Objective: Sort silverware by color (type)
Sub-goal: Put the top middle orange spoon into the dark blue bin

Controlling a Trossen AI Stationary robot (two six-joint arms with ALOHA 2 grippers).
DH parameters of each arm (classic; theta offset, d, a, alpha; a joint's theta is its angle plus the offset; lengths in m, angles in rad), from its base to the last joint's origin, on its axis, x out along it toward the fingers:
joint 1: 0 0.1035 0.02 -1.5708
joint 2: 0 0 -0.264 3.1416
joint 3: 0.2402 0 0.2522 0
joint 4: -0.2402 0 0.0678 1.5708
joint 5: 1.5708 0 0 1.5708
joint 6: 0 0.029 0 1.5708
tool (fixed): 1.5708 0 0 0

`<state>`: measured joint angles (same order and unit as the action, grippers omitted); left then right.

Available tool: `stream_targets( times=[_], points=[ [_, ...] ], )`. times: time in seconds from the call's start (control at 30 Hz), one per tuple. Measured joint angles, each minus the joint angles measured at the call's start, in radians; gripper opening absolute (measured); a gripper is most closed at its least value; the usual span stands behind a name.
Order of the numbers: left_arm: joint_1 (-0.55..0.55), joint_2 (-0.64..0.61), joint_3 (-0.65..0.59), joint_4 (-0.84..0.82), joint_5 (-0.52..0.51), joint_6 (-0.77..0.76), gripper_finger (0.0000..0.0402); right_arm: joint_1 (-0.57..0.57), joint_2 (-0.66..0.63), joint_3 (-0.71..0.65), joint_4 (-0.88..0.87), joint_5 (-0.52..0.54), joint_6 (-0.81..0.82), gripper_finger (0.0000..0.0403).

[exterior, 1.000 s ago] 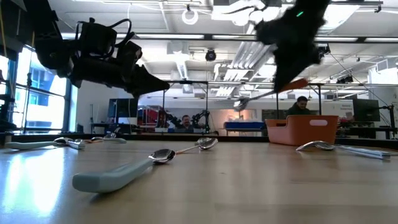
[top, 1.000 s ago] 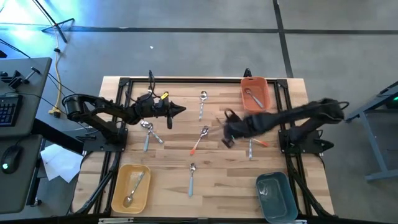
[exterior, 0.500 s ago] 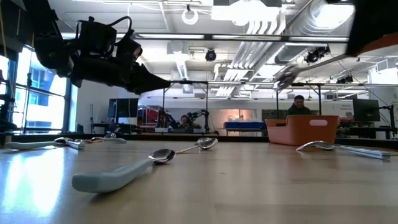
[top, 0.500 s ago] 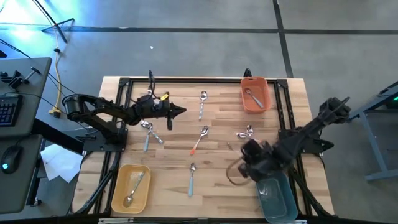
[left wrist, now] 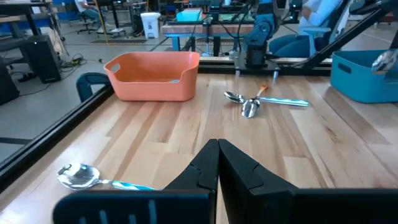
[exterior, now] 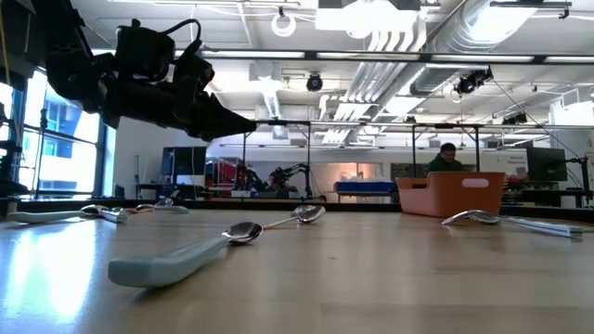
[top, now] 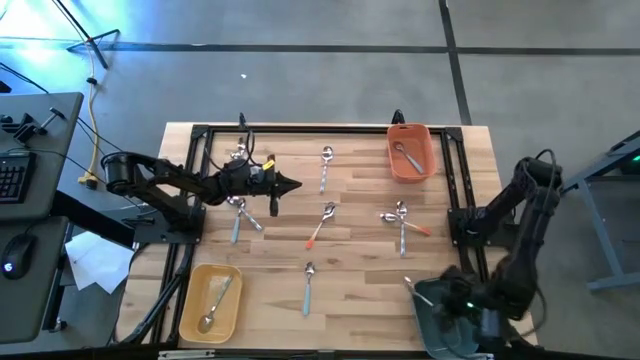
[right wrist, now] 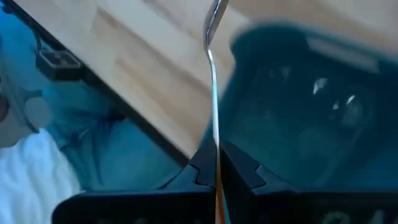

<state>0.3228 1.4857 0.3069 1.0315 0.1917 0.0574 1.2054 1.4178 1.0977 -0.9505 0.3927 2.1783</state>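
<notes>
1. Pale plank table point(top: 350, 260) carries scattered shiny-headed silverware point(top: 320, 226).
2. Rounded blue bin point(top: 445, 318) sits at its near right corner.
3. Right gripper point(right wrist: 216, 163), above the bin, pinches a thin metal spoon point(right wrist: 213, 74).
4. Left gripper point(top: 290, 183) hovers clenched, empty.

Right tool point(top: 432, 293) over near-right bin point(top: 447, 322); spoons point(top: 312, 232) mid-table.
</notes>
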Motion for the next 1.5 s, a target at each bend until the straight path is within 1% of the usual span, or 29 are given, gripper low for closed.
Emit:
stream_targets(
  times=[0.07,0.17,0.23,0.4,0.57,0.67,0.87,1.0,1.07,1.27,1.5],
  points=[
    [-0.012,0.000,0.000,-0.003,-0.003,0.000,0.0000,0.049,0.000,0.000,0.011,0.007,0.043,0.0000],
    [-0.026,0.000,0.000,-0.003,-0.011,0.000,0.0000,0.082,0.002,0.001,0.044,0.023,0.042,0.0000],
    [-0.038,0.000,0.000,-0.003,-0.039,0.000,0.0000,0.088,0.003,0.001,0.047,0.016,0.042,0.0000],
    [-0.063,0.000,0.000,-0.015,-0.072,0.000,0.0000,0.097,0.018,0.001,0.049,-0.070,0.041,0.0000],
    [-0.083,0.000,0.000,-0.020,-0.107,0.000,0.0000,0.114,0.029,0.001,0.005,-0.078,0.039,0.0000],
    [-0.085,0.000,0.000,-0.020,-0.112,0.000,0.0000,0.113,0.029,0.001,-0.021,-0.079,0.034,0.0000],
    [-0.085,0.000,0.000,-0.025,-0.117,0.000,0.0000,0.070,0.057,0.001,-0.096,-0.145,0.017,0.0000],
    [-0.084,0.000,0.000,-0.039,-0.127,0.000,0.0000,0.033,0.109,0.000,-0.101,-0.246,0.019,0.0000],
    [-0.084,0.000,0.000,-0.039,-0.128,0.000,0.0000,0.024,0.135,0.000,-0.093,-0.273,0.015,0.0000],
    [-0.084,0.000,0.000,-0.039,-0.128,0.000,0.0000,0.020,0.183,0.000,-0.068,-0.270,0.019,0.0000],
    [-0.084,0.000,0.000,-0.040,-0.129,0.007,0.0000,-0.027,0.213,0.000,-0.029,-0.272,-0.002,0.0003]
  ],
)
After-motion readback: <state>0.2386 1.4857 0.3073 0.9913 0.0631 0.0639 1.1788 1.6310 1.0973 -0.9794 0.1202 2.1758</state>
